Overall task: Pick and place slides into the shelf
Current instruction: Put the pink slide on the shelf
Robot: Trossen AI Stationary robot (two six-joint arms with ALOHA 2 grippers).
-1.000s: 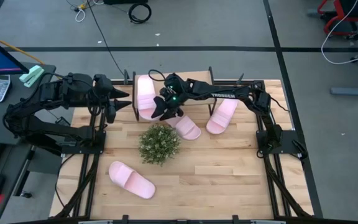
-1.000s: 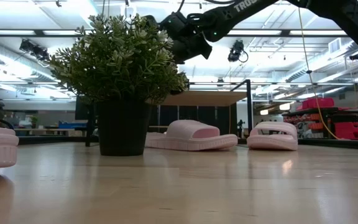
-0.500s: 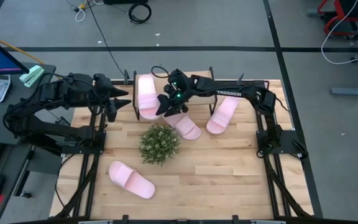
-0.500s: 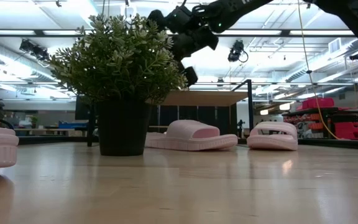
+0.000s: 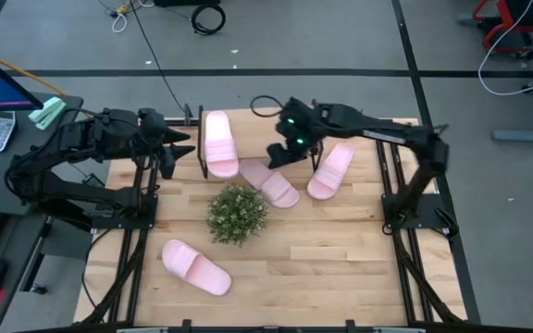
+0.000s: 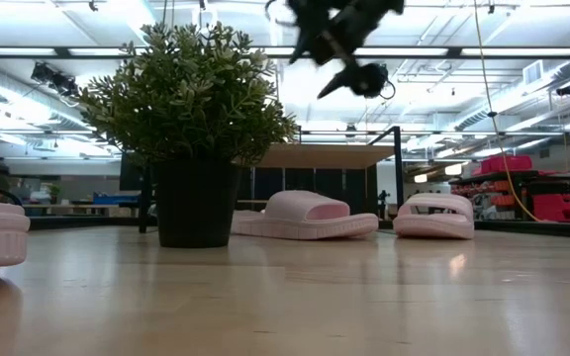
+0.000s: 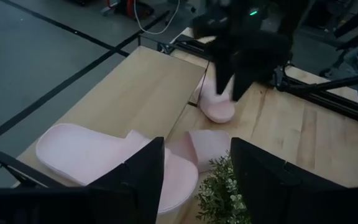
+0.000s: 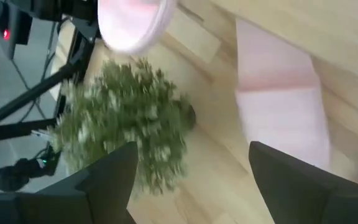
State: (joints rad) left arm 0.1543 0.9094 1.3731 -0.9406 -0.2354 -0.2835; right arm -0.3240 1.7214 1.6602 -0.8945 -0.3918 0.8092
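The shelf stands at the far edge of the counter, and everything else sits around it. One slide lies flat on the shelf's wooden top board, at its left end. A second slide lies on the counter just in front of the shelf, partly under its front edge, and a third slide rests on the counter at the shelf's right end, angled toward it. The fourth slide is well apart from the shelf, near the counter's front left corner, beyond the green plant that stands in front of the shelf. The right tool hangs in the air above the shelf's middle, over the second slide, its two fingers spread apart and holding nothing. The left tool waits just left of the shelf, near the slide on top, its fingers also apart and empty.
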